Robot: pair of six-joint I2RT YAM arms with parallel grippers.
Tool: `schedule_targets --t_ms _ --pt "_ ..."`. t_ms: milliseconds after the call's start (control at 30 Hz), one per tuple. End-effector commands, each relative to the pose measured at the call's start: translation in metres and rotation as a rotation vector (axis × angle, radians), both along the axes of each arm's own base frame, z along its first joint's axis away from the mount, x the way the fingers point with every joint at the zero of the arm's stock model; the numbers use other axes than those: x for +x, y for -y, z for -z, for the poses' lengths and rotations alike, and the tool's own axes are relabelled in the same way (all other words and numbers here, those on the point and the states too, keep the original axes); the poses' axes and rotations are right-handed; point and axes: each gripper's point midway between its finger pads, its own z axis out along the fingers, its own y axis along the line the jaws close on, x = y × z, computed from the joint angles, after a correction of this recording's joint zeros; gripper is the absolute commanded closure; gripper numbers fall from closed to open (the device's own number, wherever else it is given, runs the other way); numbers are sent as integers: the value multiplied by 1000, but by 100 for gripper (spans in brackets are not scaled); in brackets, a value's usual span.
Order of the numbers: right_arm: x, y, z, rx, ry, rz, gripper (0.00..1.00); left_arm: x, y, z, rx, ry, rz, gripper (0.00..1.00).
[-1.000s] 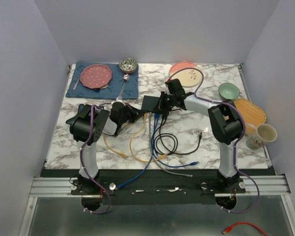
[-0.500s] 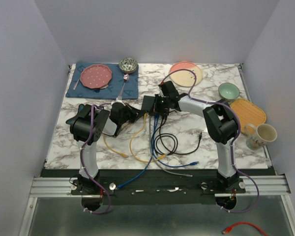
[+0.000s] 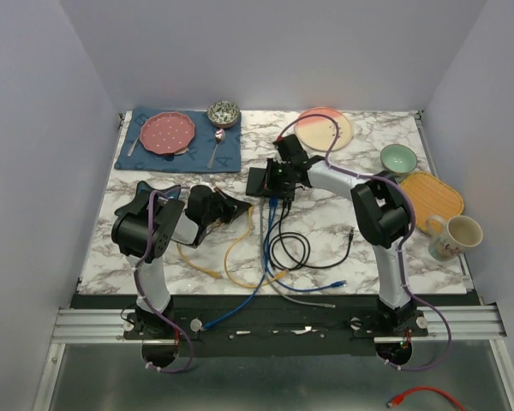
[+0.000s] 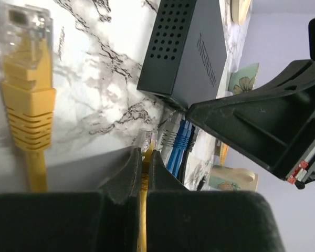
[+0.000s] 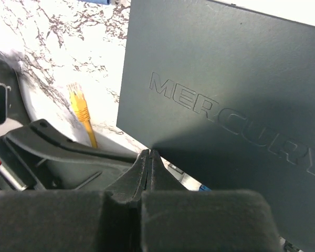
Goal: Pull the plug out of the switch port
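The switch (image 3: 257, 181) (image 4: 189, 42) (image 5: 226, 79) is a flat black box lying mid-table. My right gripper (image 3: 278, 175) (image 5: 149, 153) is shut with nothing in it, its tips at the switch's top edge. My left gripper (image 3: 237, 205) (image 4: 143, 152) is shut on a yellow cable just behind its plug (image 4: 146, 139). The plug's clear tip pokes out past the fingertips, a short way from the switch's socket edge. Blue plugs (image 4: 179, 142) and a black one sit in the ports.
A second yellow plug (image 4: 26, 79) lies loose on the marble. Blue, black and yellow cables (image 3: 278, 248) coil in front of the switch. A blue mat with a red plate (image 3: 169, 133) and bowl is at back left. A plate (image 3: 324, 128), green bowl (image 3: 398, 158), orange tray and mug (image 3: 452, 235) are on the right.
My left gripper has drawn back a little, away from the switch, with the yellow cable. My right gripper has shifted slightly left along the switch.
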Motion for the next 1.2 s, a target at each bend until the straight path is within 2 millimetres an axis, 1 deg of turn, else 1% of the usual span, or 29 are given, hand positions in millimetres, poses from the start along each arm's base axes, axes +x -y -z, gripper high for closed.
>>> schedule_targets --t_ms 0,33,67,133,167,233,267,300,333,367,400,433,467,500,533,567,633,667,700,767,800,833,867,900,967,1000,1067,1100,1167 --pt "4 11 0 -40 9 33 99 -4 -3 -24 26 43 15 100" --pt "6 11 -6 -28 32 37 99 -2 -8 -29 35 51 3 100" --pt "2 14 -13 -23 51 41 99 2 -14 -33 54 59 -24 100" --pt "5 19 -22 -26 98 56 99 3 -26 -46 106 77 -50 100" --pt "5 22 -30 -27 118 61 99 11 -40 -50 137 86 -97 98" --pt "7 28 -34 -39 136 72 99 9 -59 -49 206 49 -137 98" --pt "7 30 -35 -40 137 76 99 14 -73 -51 225 35 -174 97" --pt "8 34 -35 -42 136 84 99 8 -84 -39 271 -33 -198 97" --pt "7 36 -33 -43 131 89 99 7 -93 -35 296 -64 -214 96" --pt "8 37 -33 -44 130 94 99 9 -100 -34 328 -77 -227 94" --pt "7 40 -30 -48 122 97 99 4 -113 -23 372 -138 -255 89" --pt "6 41 -28 -50 114 100 99 3 -118 -21 394 -152 -265 81" --pt "6 42 -27 -51 113 101 99 4 -122 -21 412 -158 -273 65" --pt "6 42 -26 -50 110 101 99 -1 -125 -18 432 -183 -275 58" --pt "5 41 -25 -50 108 100 99 1 -129 -19 450 -182 -290 51" --pt "6 42 -26 -50 108 102 99 3 -130 -23 454 -178 -298 39" --pt "7 41 -27 -51 113 101 99 4 -133 -31 461 -166 -312 27" --pt "8 42 -26 -52 114 103 99 7 -132 -38 455 -148 -314 18" --pt "8 41 -26 -51 114 102 99 10 -132 -47 450 -119 -319 16" --pt "11 41 -27 -51 117 104 99 15 -125 -62 428 -61 -302 11" --pt "11 41 -26 -52 116 104 99 22 -118 -77 395 5 -291 12" --pt "11 41 -25 -52 113 105 99 24 -108 -84 368 43 -259 11" --pt "13 40 -26 -48 115 107 99 20 -87 -91 322 78 -185 14" --pt "14 40 -23 -49 109 108 99 25 -73 -100 282 131 -155 15" --pt "14 41 -22 -47 102 114 99 24 -51 -107 236 167 -101 19" --pt "15 41 -21 -47 100 114 99 19 -30 -110 215 197 -52 19" --pt "15 43 -18 -52 96 117 99 16 -9 -112 197 222 -3 20" --pt "15 44 -18 -52 97 117 99 10 10 -106 185 224 46 21" --pt "15 47 -12 -63 88 119 99 7 25 -101 158 219 79 24"
